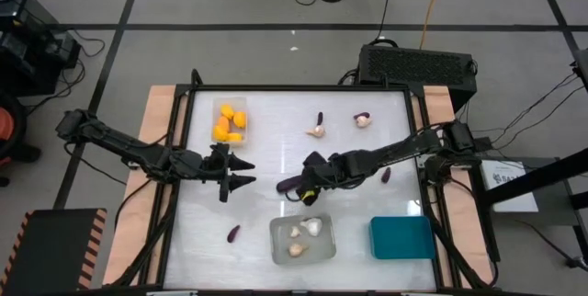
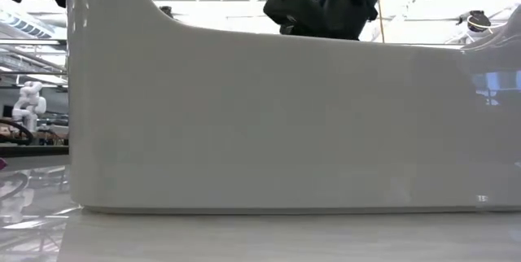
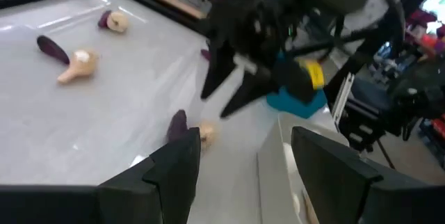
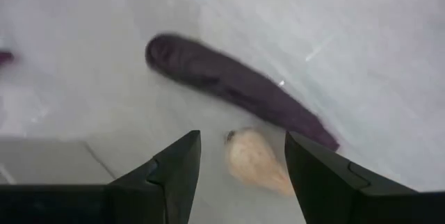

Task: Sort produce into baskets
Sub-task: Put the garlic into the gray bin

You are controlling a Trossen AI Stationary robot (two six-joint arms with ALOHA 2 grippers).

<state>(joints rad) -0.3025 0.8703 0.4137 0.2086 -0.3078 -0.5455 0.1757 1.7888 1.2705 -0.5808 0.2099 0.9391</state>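
Note:
My right gripper point(image 1: 307, 195) is open, low over the table's middle. In its wrist view point(image 4: 242, 144) a pale garlic bulb point(image 4: 254, 161) lies on the table between the two fingers, with a gap on each side. A dark purple eggplant point(image 4: 236, 88) lies just beyond it and also shows in the high view point(image 1: 288, 184). My left gripper point(image 1: 250, 172) is open and empty, left of the middle, pointing toward the right gripper. The clear bin point(image 1: 230, 121) holds orange-yellow pieces. The grey translucent bin point(image 1: 302, 239) holds garlic bulbs. The teal bin point(image 1: 401, 237) stands to its right.
More garlic and eggplants lie toward the far side point(image 1: 317, 129) point(image 1: 363, 119). One small eggplant point(image 1: 386, 175) lies at the right and one point(image 1: 233, 233) near the front left. A black vented box point(image 1: 418, 62) stands behind the table. The grey bin's wall point(image 2: 269, 115) fills the low view.

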